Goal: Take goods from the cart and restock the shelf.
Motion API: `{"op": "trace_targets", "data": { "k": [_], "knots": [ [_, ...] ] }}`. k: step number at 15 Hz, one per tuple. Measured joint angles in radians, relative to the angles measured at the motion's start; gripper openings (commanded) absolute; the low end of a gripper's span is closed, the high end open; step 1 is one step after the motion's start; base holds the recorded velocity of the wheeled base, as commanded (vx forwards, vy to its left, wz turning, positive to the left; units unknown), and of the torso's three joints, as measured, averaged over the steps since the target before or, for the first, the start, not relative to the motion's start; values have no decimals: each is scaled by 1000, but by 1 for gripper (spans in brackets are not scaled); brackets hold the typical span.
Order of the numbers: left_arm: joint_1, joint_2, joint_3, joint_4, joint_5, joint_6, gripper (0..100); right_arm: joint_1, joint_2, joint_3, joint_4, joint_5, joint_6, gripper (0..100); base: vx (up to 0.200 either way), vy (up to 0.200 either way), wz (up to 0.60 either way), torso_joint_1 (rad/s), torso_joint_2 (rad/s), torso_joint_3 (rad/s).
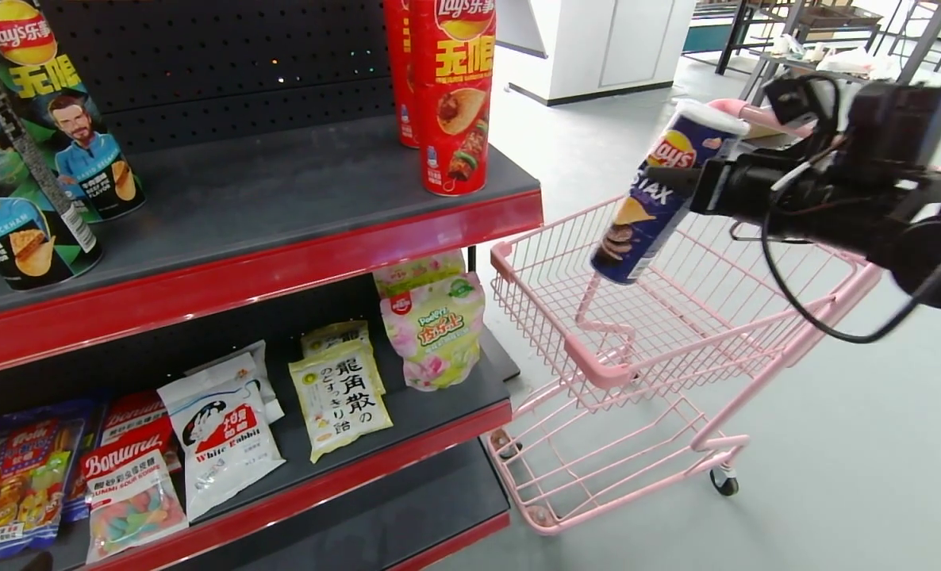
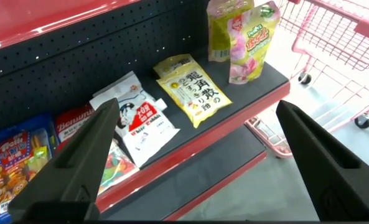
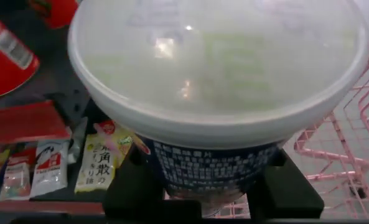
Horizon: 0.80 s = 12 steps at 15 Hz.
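A dark blue chip can [image 1: 657, 194] with a white lid hangs tilted above the pink cart [image 1: 637, 333], and my right gripper [image 1: 689, 186] is shut on it. In the right wrist view the can's lid [image 3: 218, 62] fills the near field, with the black fingers [image 3: 290, 190] on either side of the blue body. My left gripper [image 2: 193, 165] stands open in front of the lower shelf, nothing between its fingers [image 2: 78, 162]. Red chip cans [image 1: 451, 95] stand at the right end of the upper shelf [image 1: 280, 198].
Dark green chip cans [image 1: 34, 151] stand at the upper shelf's left. Snack bags line the lower shelf [image 1: 439, 412]: a yellow bag [image 1: 339, 396], a white bag [image 1: 220, 432], a pink-green pouch [image 1: 435, 329]. The cart basket looks empty. Grey open floor [image 1: 859, 444] lies to the right.
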Motion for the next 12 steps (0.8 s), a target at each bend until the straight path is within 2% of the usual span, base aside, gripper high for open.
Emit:
{"op": "trace_targets", "data": {
  "k": [3, 4, 6, 8, 11, 12],
  "knots": [
    [0, 10, -9, 0, -2, 4, 100, 25, -286, 127, 257, -5, -32, 0, 0, 0, 0, 0, 0, 0],
    [1, 14, -12, 0, -1, 17, 100, 38, -376, 163, 383, -10, -70, 0, 0, 0, 0, 0, 0, 0],
    [1, 28, -18, 0, -1, 53, 100, 56, -546, 240, 627, -52, -236, 0, 0, 0, 0, 0, 0, 0],
    [0, 45, -26, -2, -1, 66, 100, 83, -662, 329, 679, -69, -314, 0, 0, 0, 0, 0, 0, 0],
    [0, 61, -32, -4, -1, 100, 100, 128, -763, 387, 683, -95, -330, 0, 0, 0, 0, 0, 0, 0],
    [0, 64, -33, -3, -1, 102, 100, 132, -780, 402, 674, -60, -327, 0, 0, 0, 0, 0, 0, 0]
  ]
}}
